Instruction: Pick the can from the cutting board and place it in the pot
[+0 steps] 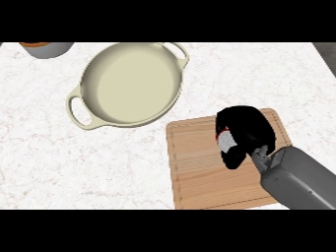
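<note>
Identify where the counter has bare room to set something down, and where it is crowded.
Free: the counter left of the cutting board, below the pot. Crowded: the board's right half, where the right robot hand curls round the can.

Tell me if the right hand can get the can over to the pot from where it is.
Probably yes. The right hand is curled round the can above the cutting board, and only bare counter lies between it and the open pot.

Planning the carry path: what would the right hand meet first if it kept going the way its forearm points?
Probably the pot, up-left of the right hand closed round the can; height is unclear.
</note>
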Available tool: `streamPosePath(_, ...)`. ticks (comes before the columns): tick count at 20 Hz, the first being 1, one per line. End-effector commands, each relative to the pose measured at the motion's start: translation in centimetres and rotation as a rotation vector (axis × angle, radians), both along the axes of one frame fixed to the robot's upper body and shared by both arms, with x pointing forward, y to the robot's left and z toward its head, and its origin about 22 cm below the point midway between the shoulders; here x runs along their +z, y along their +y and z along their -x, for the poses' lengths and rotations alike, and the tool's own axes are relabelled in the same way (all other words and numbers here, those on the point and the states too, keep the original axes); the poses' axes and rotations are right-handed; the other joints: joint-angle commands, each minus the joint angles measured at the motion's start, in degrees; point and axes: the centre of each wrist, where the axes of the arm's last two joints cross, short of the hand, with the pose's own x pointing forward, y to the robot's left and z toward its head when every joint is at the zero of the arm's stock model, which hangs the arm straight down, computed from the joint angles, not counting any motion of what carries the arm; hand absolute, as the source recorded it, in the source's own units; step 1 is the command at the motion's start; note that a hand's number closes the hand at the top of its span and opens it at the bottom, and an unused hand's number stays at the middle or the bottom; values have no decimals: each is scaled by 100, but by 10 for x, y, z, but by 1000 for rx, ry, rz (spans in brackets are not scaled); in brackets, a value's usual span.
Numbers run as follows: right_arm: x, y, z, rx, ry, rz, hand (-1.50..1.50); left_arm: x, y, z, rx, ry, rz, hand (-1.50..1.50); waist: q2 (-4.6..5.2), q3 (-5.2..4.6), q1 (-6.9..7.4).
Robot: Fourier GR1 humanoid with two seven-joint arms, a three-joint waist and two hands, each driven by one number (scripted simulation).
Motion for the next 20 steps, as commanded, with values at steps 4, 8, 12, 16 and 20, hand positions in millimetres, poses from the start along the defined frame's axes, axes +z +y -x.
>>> streamPosePath(4,-35,-13,5,-436,60,-3,150,34,-18,-60,-82,-419,6,0,-231,-81,-721)
streamPosePath(8,-32,-6,10,-513,1,43,150,37,-14,-54,-67,-413,-6,0,-306,-114,-809)
streamPosePath(12,-19,-3,7,-548,-134,76,150,42,-7,-47,-50,-408,-38,0,-383,-112,-868)
streamPosePath(16,22,13,1,-515,-352,-18,150,38,-14,-42,-45,-388,-17,0,-453,-111,-967)
streamPosePath(20,66,38,6,-437,-575,-126,150,38,-12,-37,-55,-378,-21,0,-497,-110,-865)
